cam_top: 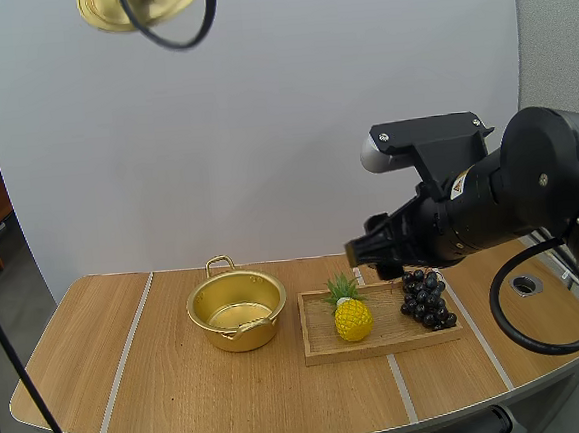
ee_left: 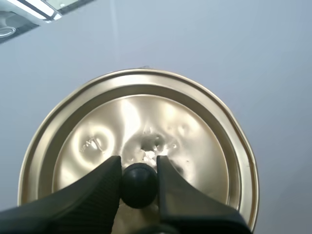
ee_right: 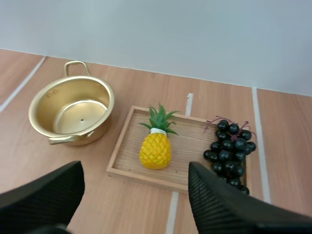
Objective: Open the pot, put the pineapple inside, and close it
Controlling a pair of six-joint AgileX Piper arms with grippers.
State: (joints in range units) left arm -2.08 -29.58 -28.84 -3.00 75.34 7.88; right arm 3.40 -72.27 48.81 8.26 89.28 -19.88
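Right end effector (ee_right: 135, 170) above pineapple (ee_right: 155, 150), tray (ee_right: 127, 146)

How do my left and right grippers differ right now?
The left gripper is shut on the lid's knob; the right gripper is open and empty. The left gripper holds the lid high above the table; the right gripper hovers over the wooden tray. Neither touches the pineapple.

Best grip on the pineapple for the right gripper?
Probably the yellow body of the pineapple, below the leaves, taken from above by the open right gripper: the body is rounded, the leaves thin, with bare tray either side and the grapes apart.
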